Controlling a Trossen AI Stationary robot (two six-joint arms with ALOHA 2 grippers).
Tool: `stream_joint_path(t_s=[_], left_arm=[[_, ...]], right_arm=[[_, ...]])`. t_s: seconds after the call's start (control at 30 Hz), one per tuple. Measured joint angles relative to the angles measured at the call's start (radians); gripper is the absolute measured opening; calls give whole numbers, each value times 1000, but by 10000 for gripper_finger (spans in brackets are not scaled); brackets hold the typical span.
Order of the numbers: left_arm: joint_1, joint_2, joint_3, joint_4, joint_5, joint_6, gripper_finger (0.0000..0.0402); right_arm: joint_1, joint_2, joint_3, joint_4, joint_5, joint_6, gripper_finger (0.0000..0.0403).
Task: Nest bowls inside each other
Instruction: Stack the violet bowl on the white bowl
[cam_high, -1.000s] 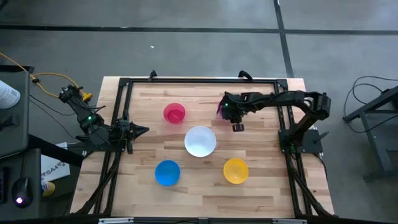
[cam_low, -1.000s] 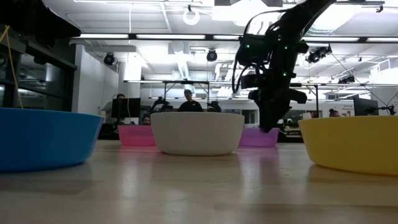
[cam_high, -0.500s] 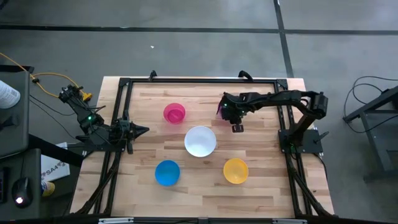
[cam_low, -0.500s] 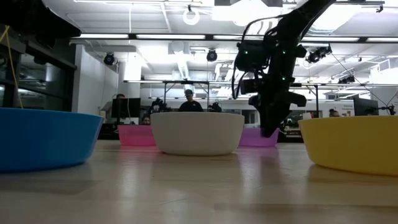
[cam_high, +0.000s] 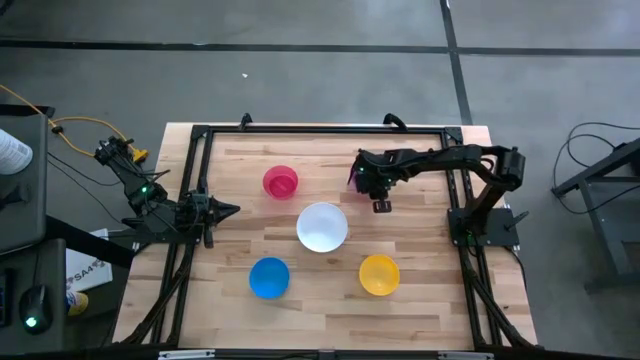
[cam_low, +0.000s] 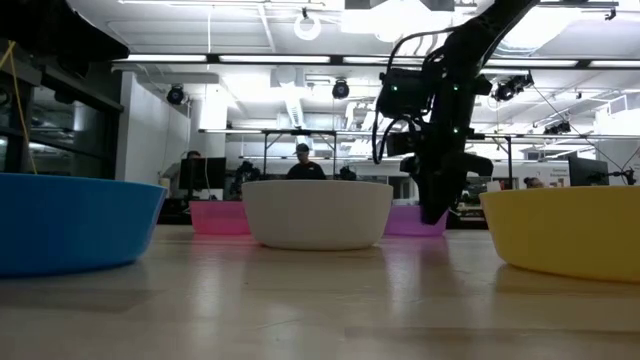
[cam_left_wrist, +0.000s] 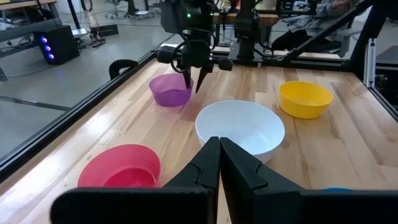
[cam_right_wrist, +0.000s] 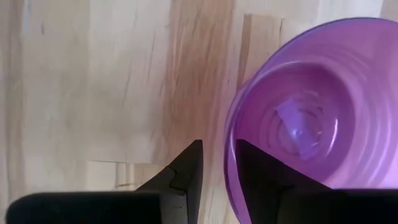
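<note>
At purple bowl (cam_right_wrist: 311, 118) rim (straddling): right gripper (cam_right_wrist: 217, 163)

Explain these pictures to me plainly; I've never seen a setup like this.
Two dark robot arms work at a wooden table. One camera looks straight down, one sits at table-top height, and one rides on each wrist. Five bowls sit apart: pink-red bowl, white bowl, blue bowl, yellow bowl and purple bowl. The right gripper straddles the purple bowl's rim, one finger inside and one outside, with the bowl not lifted. The left gripper waits shut at the table's left edge, holding nothing.
</note>
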Motion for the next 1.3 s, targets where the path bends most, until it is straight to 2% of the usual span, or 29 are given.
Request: stream_joint_path(t_s=[0.47, 0.83, 1.17, 1.3], left_arm=[[0, 0, 0, 0, 0, 0, 12], [0, 0, 0, 0, -1, 0, 12], [0, 0, 0, 0, -2, 0, 12], [0, 0, 0, 0, -2, 0, 12]], right_arm=[[0, 0, 0, 0, 2, 0, 87], [0, -1, 0, 1, 4, 0, 9], [0, -2, 0, 1, 5, 0, 5], [0, -2, 0, 0, 43, -1, 5]])
